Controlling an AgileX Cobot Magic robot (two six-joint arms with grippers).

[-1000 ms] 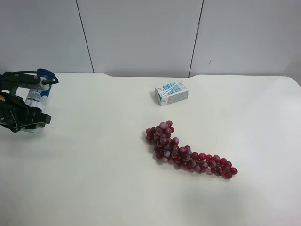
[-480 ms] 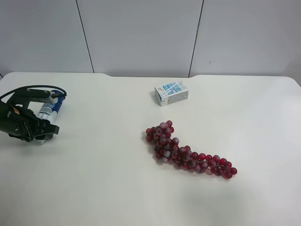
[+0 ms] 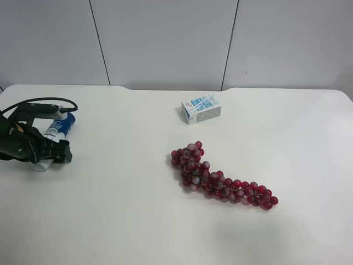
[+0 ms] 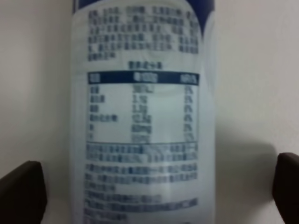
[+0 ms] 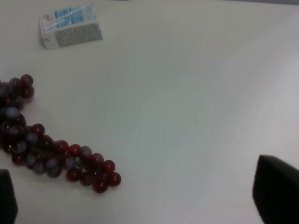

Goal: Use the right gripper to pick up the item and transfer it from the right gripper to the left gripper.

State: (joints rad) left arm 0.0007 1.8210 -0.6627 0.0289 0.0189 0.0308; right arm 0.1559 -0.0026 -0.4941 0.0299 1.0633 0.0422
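Between spread left claw fingers, bottle, table beneath

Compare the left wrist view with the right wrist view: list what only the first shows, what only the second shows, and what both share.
Only the left wrist view shows the bottle, filling the frame close up with its blue-and-white printed label, between the left gripper fingers, which stand apart on either side. Only the right wrist view shows the grape bunch and the small carton, with the right gripper holding nothing. Both share the white table and dark fingertips at the frame's lower corners.
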